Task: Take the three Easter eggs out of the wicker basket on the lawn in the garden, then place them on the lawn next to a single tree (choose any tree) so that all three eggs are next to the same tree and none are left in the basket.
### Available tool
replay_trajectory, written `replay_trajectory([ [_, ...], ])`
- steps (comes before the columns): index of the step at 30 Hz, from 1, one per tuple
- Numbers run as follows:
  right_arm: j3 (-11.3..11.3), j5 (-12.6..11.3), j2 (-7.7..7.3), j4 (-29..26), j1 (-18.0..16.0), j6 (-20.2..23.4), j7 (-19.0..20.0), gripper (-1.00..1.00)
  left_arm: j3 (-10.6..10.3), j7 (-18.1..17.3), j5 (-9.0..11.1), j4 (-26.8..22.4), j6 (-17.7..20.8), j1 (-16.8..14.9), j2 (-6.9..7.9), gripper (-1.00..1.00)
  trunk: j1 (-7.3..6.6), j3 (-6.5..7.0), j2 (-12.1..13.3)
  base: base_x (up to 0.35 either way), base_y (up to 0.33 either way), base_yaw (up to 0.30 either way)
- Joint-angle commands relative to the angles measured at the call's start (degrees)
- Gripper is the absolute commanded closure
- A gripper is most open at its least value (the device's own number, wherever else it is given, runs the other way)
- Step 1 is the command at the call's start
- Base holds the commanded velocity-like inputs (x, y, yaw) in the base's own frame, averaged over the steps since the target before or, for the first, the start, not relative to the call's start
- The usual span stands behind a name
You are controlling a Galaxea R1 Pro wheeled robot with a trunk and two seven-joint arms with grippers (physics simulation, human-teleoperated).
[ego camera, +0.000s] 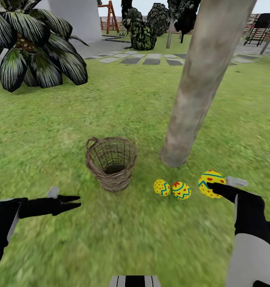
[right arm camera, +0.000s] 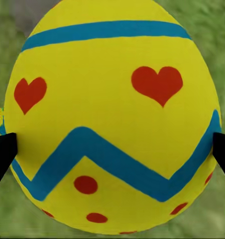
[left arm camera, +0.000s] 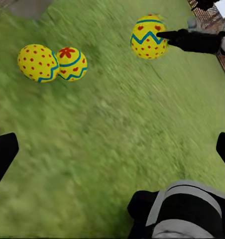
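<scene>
The wicker basket [ego camera: 111,161] stands on the lawn [ego camera: 51,131] with no egg showing inside. Right of it rises the thick grey-brown tree [ego camera: 198,87]. Two Easter eggs [ego camera: 162,187] [ego camera: 181,190] lie side by side on the grass near the trunk's foot; the left wrist view shows them too [left arm camera: 38,62] [left arm camera: 71,63]. A third Easter egg [ego camera: 210,182] [right arm camera: 112,99] with red hearts and a blue zigzag sits between the fingers of my right gripper [ego camera: 215,186] [right arm camera: 112,154], which is shut on it. My left gripper [ego camera: 69,203] [left arm camera: 112,149] hovers open over bare grass, left of the basket.
A short palm [ego camera: 35,48] stands at the far left. A grey stepping-stone path [ego camera: 151,59] crosses the back, with dark shrubs [ego camera: 143,34], a wooden playset [ego camera: 110,16] and a fence behind. Open grass surrounds the basket and trunk.
</scene>
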Motion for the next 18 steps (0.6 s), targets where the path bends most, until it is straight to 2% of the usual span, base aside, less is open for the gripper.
replay_trajectory([
  [1, 2.3, 0.6, -0.01, 2.7, -0.1, -1.5, -2.6, 1.0, -3.3, -0.4, -0.4, -0.1, 0.2, 0.0, 0.04, -1.0, -0.02, -0.04, 0.0, 0.0, -0.32, 0.0],
  [2, 5.0, 0.6, 0.02, 4.8, -0.2, -2.6, -6.0, 1.0, -6.5, -0.4, -0.5, -0.1, -0.1, 0.0, 0.05, -1.0, -0.02, -0.04, 0.0, 0.0, -0.147, 0.0],
  [3, 6.9, 0.6, 0.07, 5.6, -0.2, -3.0, -7.9, 1.0, -7.8, -0.4, -0.5, -0.1, -0.2, 0.0, 0.08, -1.0, -0.02, -0.04, 0.0, 0.0, -0.075, 0.035],
  [5, 10.5, 0.8, 0.11, 6.3, -0.2, -3.3, -10.7, 1.0, -8.9, -0.4, -0.5, -0.1, -0.2, 0.0, 0.18, -1.0, -0.02, -0.04, 0.0, 0.0, -0.027, 0.197],
  [6, 11.5, 0.8, 0.12, 6.4, -0.2, -3.3, -11.4, 1.0, -9.1, -0.4, -0.5, -0.1, -0.2, 0.0, 0.25, -1.0, -0.02, -0.04, 0.0, 0.0, -0.008, 0.267],
  [9, 12.4, 0.8, 0.19, 6.6, -0.2, -3.4, -12.2, 1.0, -9.3, -0.4, -0.5, -0.1, -0.3, 0.0, 0.05, -1.0, -0.02, -0.04, 0.0, 0.0, -0.062, 0.288],
  [13, 12.5, 0.8, 0.28, 6.6, -0.2, -3.9, -13.2, 1.0, -9.4, -0.4, -0.5, -0.1, -0.3, 0.0, -0.02, -1.0, -0.02, -0.04, 0.0, 0.026, -0.27, 0.296],
  [16, 12.5, 0.6, 0.37, 6.6, -0.2, -4.9, -16.2, 1.0, -9.4, -0.4, -0.5, -0.1, -0.3, 0.0, -0.02, -1.0, -0.02, -0.04, 0.0, 0.165, -0.295, 0.26],
  [18, 12.5, 0.4, 0.37, 6.6, -0.2, -5.2, -18.3, 1.0, -10.6, -0.4, -0.5, -0.1, -0.3, 0.0, -0.02, -1.0, -0.02, -0.04, 0.0, 0.213, -0.28, 0.082],
])
